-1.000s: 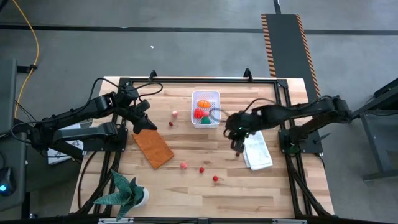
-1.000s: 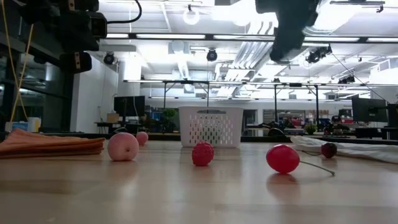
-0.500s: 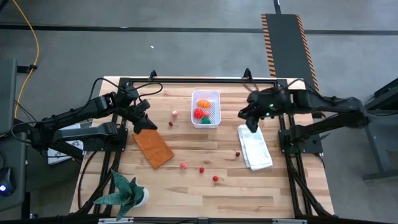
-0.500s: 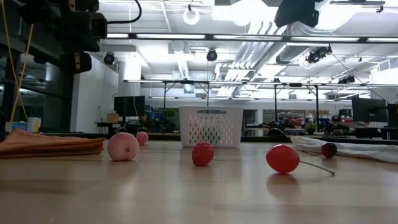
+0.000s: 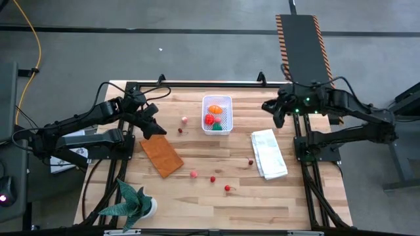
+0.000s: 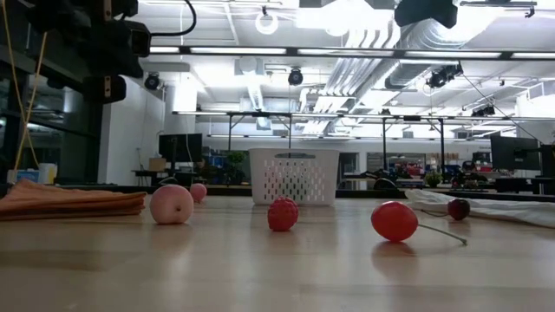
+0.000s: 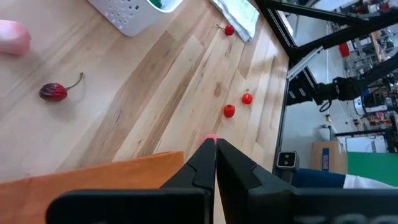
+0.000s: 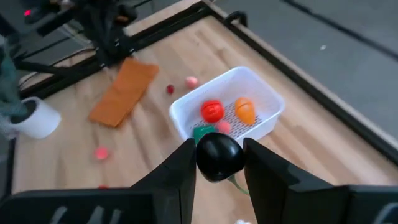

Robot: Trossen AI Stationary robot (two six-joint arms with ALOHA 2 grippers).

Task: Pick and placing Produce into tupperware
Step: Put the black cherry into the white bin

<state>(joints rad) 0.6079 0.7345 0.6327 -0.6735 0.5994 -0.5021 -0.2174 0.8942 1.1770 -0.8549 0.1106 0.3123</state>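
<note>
Pinching a dark round berry (image 8: 218, 155) between its fingers, the right end effector (image 5: 277, 113) hangs above the wooden bench (image 5: 197, 203), between the small white translucent rectangular tub (image 5: 226, 101) and the bench's right edge. That tub, at the bench's far middle, holds an orange piece (image 5: 214, 108), a red ball (image 5: 209, 119) and a green piece (image 5: 216, 126). The left end effector (image 5: 152, 128), pressed together, waits beside the flat orange-brown rectangle (image 5: 161, 156).

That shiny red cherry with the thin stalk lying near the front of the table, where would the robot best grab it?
Probably by the round red cherry's ball-shaped body, coming straight down from above. The body is the widest part and stands clear of its neighbours on the wooden table; the thin stalk lies flat along the wood, so fingers would likely slip off it.
</note>
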